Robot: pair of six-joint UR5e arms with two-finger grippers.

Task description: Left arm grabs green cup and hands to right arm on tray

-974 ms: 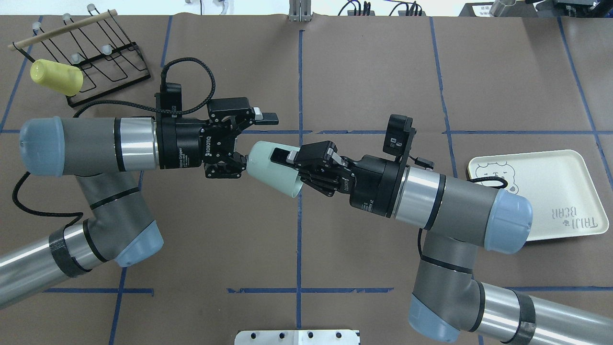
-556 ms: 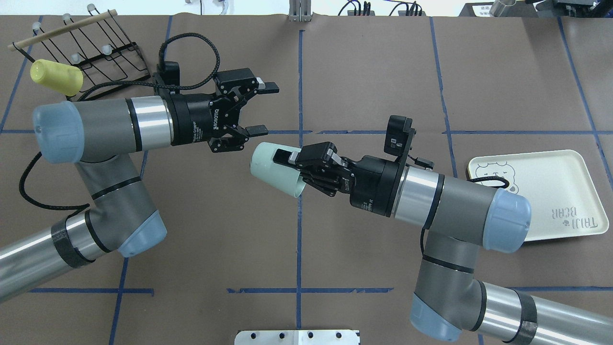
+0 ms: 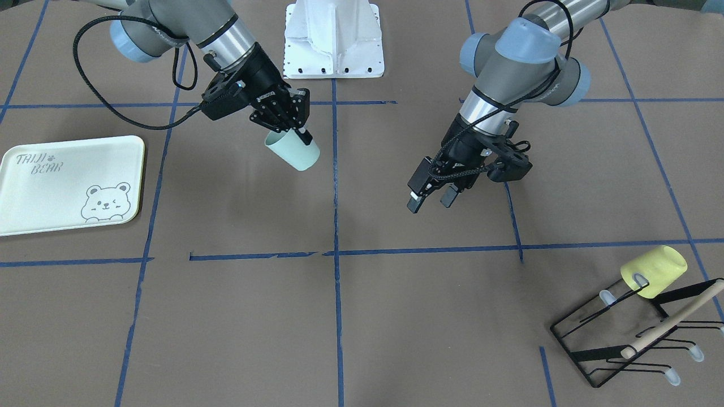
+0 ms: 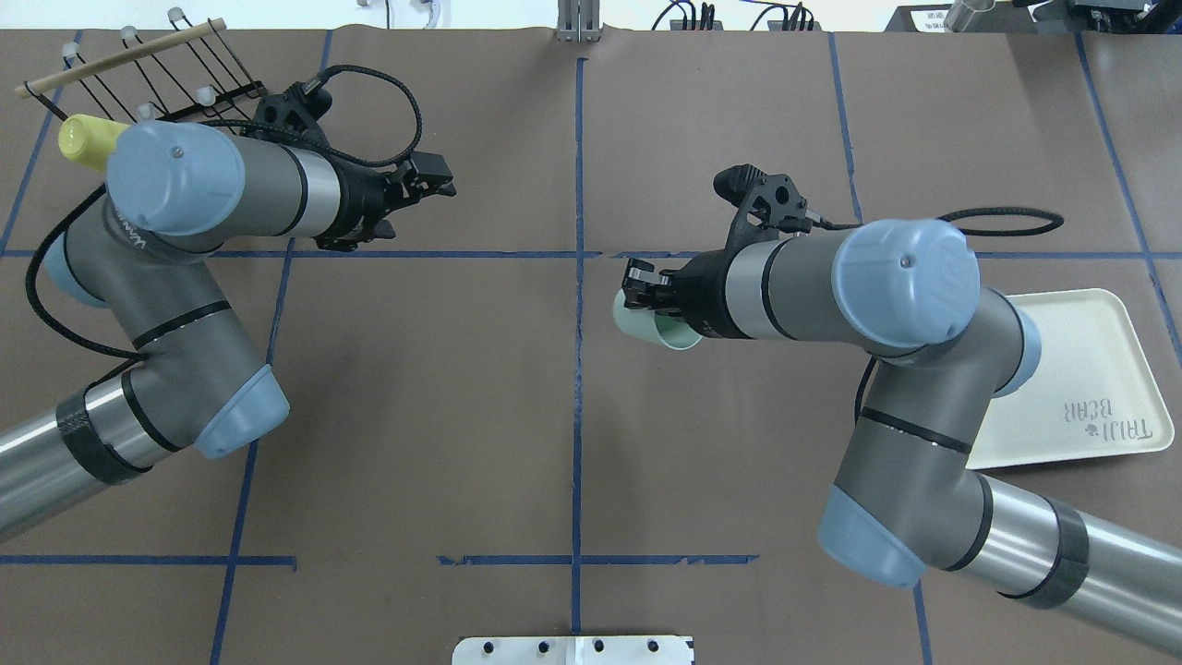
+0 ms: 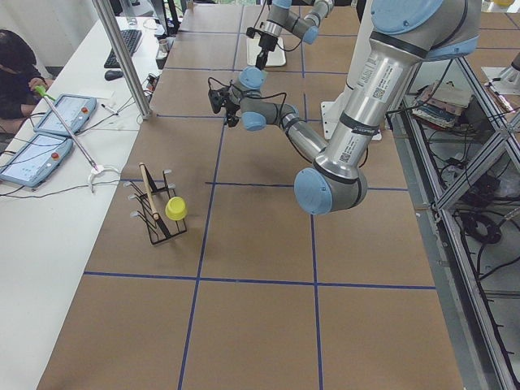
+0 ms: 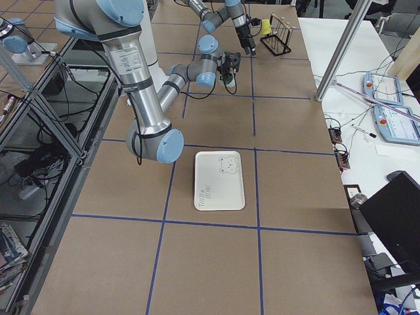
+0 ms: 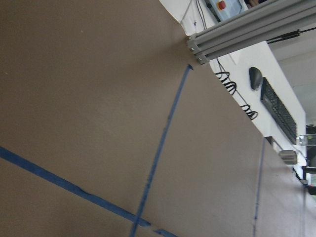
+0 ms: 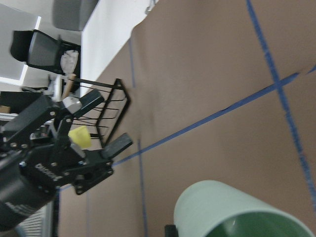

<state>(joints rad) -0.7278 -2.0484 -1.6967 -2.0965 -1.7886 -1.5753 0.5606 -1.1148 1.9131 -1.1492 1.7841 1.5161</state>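
Probably the green cup (image 3: 297,155) is light, stiff and slippery; the right gripper (image 3: 294,133) pinches its rim wall, and the left gripper (image 3: 431,199) hangs open, empty.

Opposite overhead and front cameras, both above the tray (image 3: 56,198).

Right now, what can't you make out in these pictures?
Green cup: overhead, the right arm covers most of it; the right wrist view's bottom edge cuts it off.
Right gripper: front-facing, its own body blocks the cup's rim, so whether a finger sits inside is unclear.
Tray: overhead, the right arm hides the bear drawing.
Yellow cup: overhead, the left arm covers part of it.
Left gripper: missing from its wrist view, which shows mostly table.
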